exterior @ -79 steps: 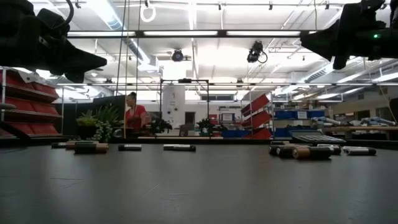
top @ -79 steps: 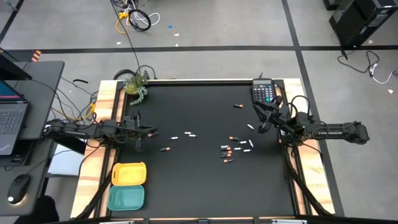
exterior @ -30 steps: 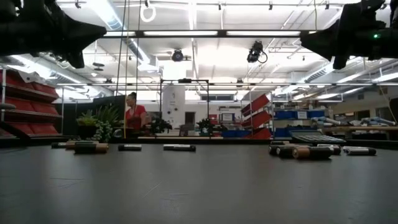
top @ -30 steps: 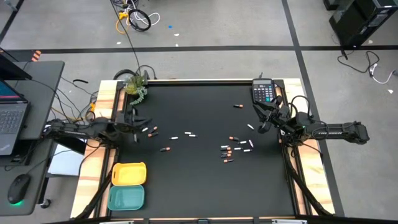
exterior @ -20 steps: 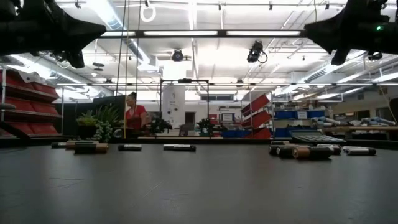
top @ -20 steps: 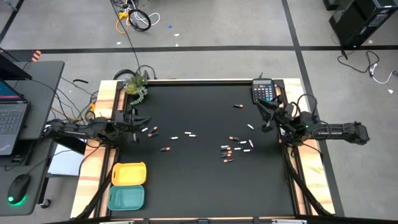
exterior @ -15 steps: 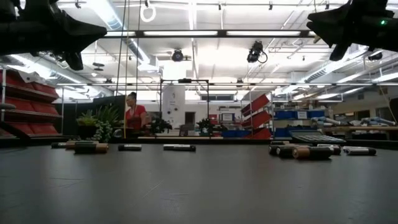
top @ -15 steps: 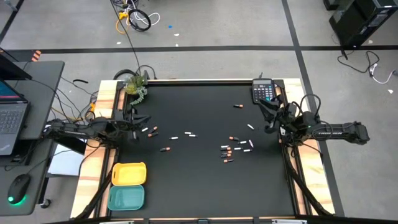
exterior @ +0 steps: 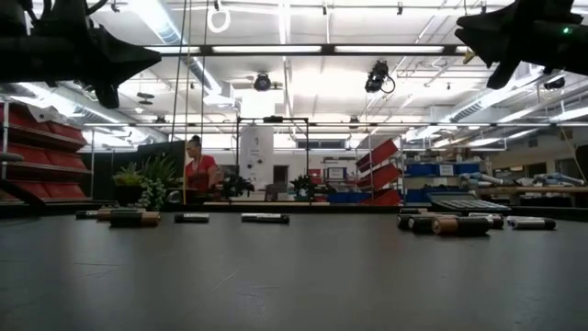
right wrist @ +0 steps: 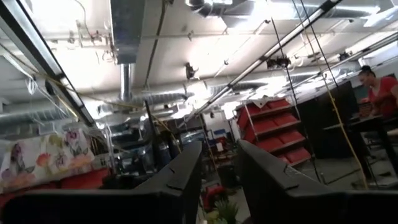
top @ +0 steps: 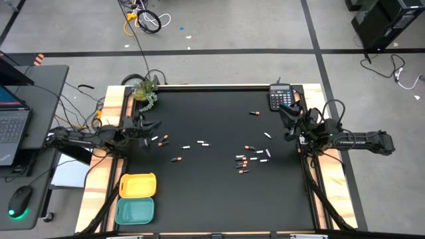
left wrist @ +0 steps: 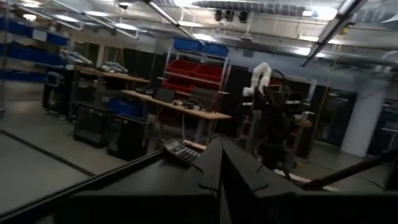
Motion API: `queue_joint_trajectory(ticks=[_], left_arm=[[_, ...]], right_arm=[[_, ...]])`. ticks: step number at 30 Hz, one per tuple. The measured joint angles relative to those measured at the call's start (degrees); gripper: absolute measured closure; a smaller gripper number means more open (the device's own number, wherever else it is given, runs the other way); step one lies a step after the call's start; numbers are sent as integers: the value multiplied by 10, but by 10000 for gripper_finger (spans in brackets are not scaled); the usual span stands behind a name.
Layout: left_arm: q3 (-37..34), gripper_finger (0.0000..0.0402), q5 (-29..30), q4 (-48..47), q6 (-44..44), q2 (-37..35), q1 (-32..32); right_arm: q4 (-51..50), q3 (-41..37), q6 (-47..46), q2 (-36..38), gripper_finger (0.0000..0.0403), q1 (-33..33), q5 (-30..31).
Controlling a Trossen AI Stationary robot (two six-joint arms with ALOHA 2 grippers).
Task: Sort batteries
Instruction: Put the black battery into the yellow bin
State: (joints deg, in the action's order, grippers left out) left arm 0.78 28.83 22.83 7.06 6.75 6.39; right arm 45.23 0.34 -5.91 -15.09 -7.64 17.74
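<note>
Batteries [top: 247, 158], scattered mid-desk [top: 212, 192], look light, stiff and slick (apt to roll), so you should pinch each across its middle; left pincer [top: 153, 124] is closed and empty, right pincer [top: 284, 115] slightly parted, empty.

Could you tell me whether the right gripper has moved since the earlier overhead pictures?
Yes. In the high view the right gripper has drawn back slightly toward the table's right edge and up toward the calculator, away from the white battery beside it.
</note>
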Motion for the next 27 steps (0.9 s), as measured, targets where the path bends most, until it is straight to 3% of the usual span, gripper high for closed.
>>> queue_joint_trajectory(ticks=[6, 12, 16, 19, 23, 27], left_arm=[[0, 385, 14, 0, 5, 0, 0], [0, 384, 5, 5, -48, 0, 0], [0, 372, 32, 37, -89, 0, 0], [0, 350, 45, 58, -115, 0, 0], [0, 314, 69, 53, -114, 0, 0], [0, 297, 70, 34, -95, 5, 0]], right_arm=[[-16, 1, 15, -6, 291, -1, -26], [-237, 78, 29, -50, 280, -8, -52], [-247, 124, 110, -115, 272, -8, -40], [-283, 172, 112, -181, 275, -8, -28], [-414, 255, 109, -291, 275, -16, 17], [-529, 335, 110, -402, 273, -71, -15]])
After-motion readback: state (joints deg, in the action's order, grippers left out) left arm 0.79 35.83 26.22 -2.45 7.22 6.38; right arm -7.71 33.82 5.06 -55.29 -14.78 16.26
